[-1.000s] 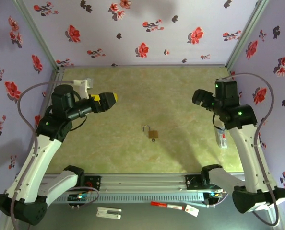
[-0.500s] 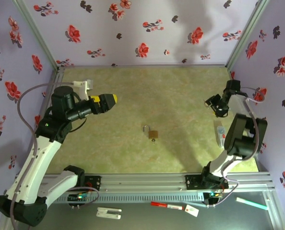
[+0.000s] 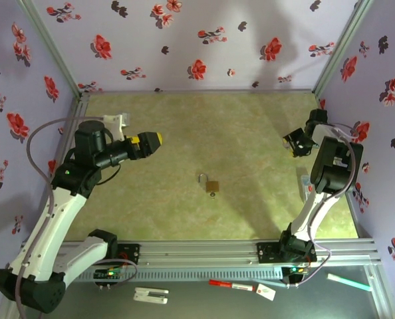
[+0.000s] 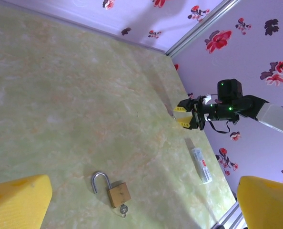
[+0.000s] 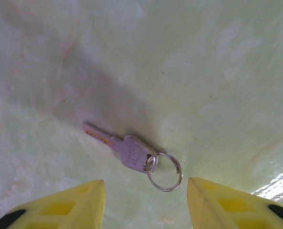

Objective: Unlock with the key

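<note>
A brass padlock (image 3: 212, 185) lies mid-table with its shackle swung open and a small key (image 4: 123, 209) in its base; the left wrist view has the padlock (image 4: 118, 194) near the bottom. A second silver key (image 5: 129, 151) on a split ring (image 5: 165, 171) lies flat on the table near the right wall. My right gripper (image 3: 294, 143) hangs low over it, and in the right wrist view its jaws (image 5: 145, 188) are open, with the yellow fingertips (image 5: 84, 200) either side of the ring and not touching it. My left gripper (image 3: 156, 138) hovers wide open at the left.
A clear plastic tube with a red label (image 3: 306, 186) lies by the right wall, near the right arm. Flowered walls close in three sides. A metal rail (image 3: 204, 249) runs along the front edge, with a red pen (image 3: 229, 286) beyond it.
The right arm has swung back toward the right wall and dropped its gripper to the table over the loose key, its jaws narrowing. The left arm has not moved.
</note>
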